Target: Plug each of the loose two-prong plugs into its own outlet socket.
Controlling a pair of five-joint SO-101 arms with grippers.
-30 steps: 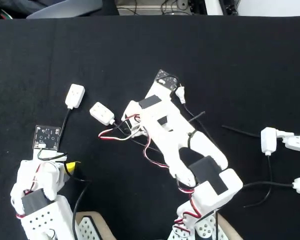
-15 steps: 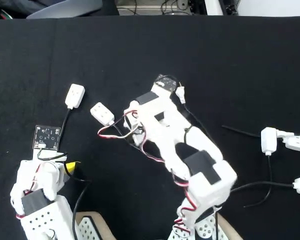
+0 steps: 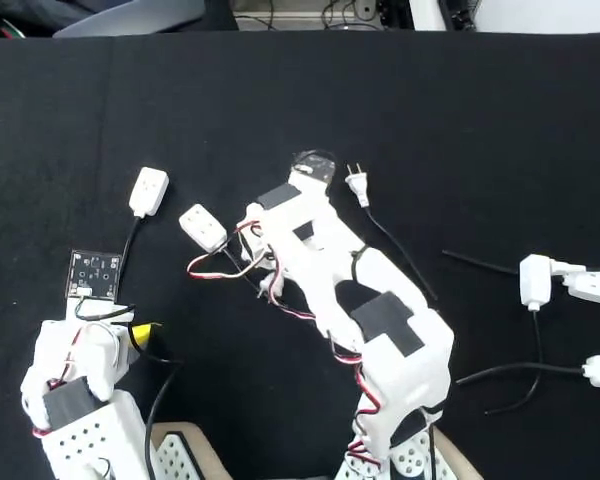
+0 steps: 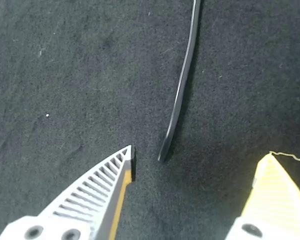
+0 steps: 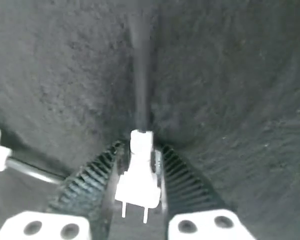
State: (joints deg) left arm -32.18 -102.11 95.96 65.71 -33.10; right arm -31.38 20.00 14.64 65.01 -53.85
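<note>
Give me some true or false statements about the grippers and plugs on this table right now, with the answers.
1. The left gripper is open. True.
2. A white plug sits between the fingers of the right gripper. True.
3. The left gripper holds a plug. False: it holds nothing, and a black cable end lies on the cloth below it.
4. The table cloth is white. False: it is black.
5. A second plug lies on the cloth beside the right arm. True.

Lab or workshop bench, black cloth table (image 3: pixel 480 120), tangled cables (image 3: pixel 346 14) behind its far edge
</note>
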